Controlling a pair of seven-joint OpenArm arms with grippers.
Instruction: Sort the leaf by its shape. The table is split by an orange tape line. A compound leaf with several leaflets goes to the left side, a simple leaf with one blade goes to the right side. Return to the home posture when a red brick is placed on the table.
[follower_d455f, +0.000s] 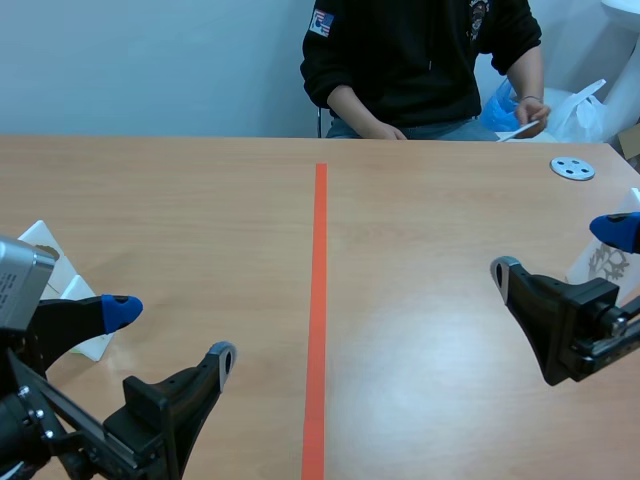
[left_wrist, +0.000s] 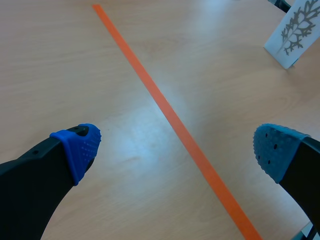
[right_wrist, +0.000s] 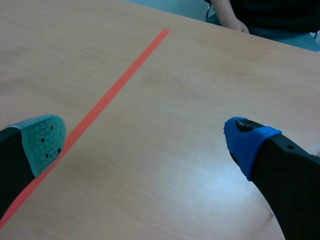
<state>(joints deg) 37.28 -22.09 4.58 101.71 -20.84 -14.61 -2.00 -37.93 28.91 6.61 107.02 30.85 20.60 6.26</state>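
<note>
One light wooden table (follower_d455f: 430, 230) with an orange tape line (follower_d455f: 318, 300) down the middle. A person in a black top (follower_d455f: 420, 50) sits at the far edge, holding a small white card (follower_d455f: 522, 128) off the table. I can't read its print.

The left gripper (follower_d455f: 172, 335) and the right gripper (follower_d455f: 560, 250) hang low on their own sides, fingers wide apart, nothing between them.

A white upright card with a branched leaf print (left_wrist: 292, 30) stands on the right half, just beside the right gripper. More white cards (follower_d455f: 45, 245) lie at the left edge, and a grey round disc with holes (follower_d455f: 572, 168) sits far right. No leaf on the open table, and no red brick.

Probably a wait step — leave the middle free. Once a leaf lands, count blades first, then grip the card by its edge, not flat from above.
</note>
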